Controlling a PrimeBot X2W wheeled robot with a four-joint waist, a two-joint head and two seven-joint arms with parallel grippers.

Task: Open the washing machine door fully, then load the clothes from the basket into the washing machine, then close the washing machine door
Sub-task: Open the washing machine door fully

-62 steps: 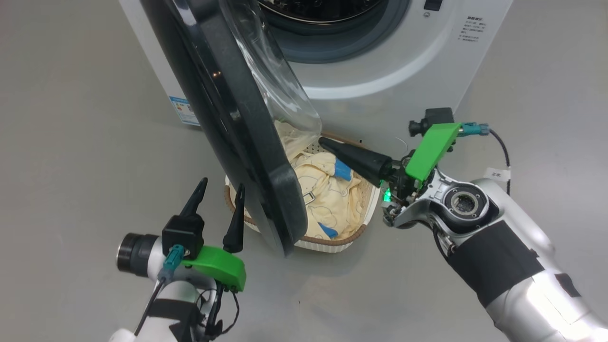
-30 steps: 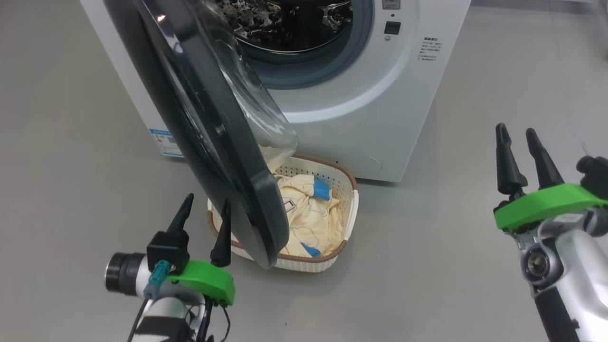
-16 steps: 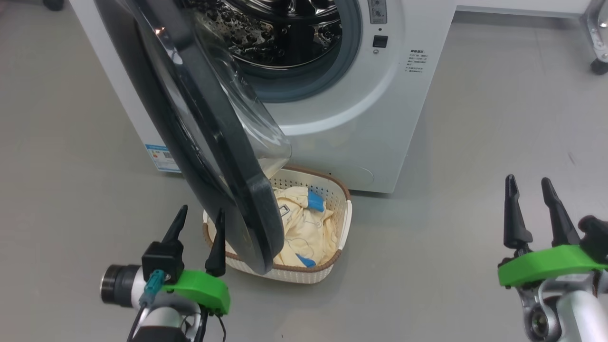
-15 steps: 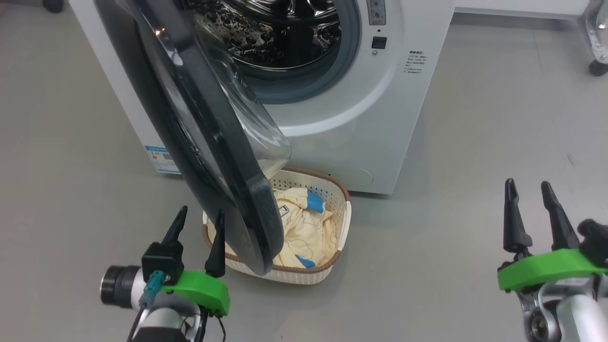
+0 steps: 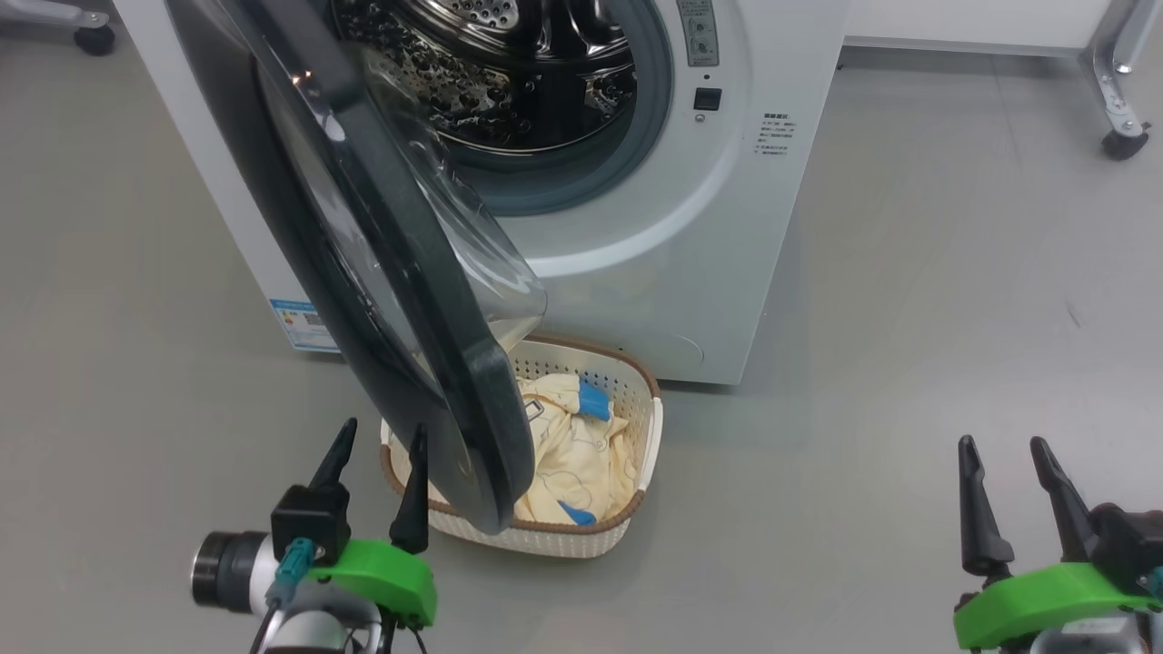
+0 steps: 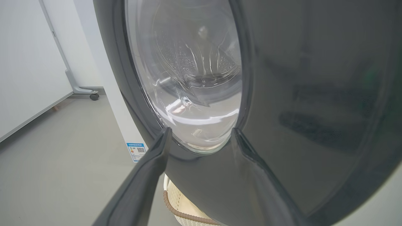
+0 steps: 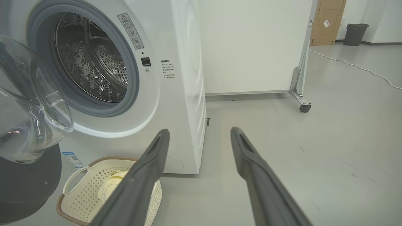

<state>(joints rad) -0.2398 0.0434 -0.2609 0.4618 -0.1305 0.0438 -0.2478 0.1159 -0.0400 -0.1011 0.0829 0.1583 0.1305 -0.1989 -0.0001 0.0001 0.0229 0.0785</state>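
I see a glossy door (image 5: 363,254) with clear glass, a shiny steel drum (image 5: 509,73), a plastic basket (image 5: 554,536), soft cloth clothes (image 5: 572,450).

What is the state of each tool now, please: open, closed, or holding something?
Left tool: open, holding nothing, just in front of the washing machine door.
Right tool: open, holding nothing.

From up high, the head camera looks down on the washing machine (image 5: 727,227), its swung-out door (image 5: 482,427) and the basket (image 5: 563,538) on the floor (image 5: 863,409). The left wrist camera sits low, close against the door's outer face. The right wrist camera, low and farther right, faces the machine's front, sharing it and the basket with the head view.
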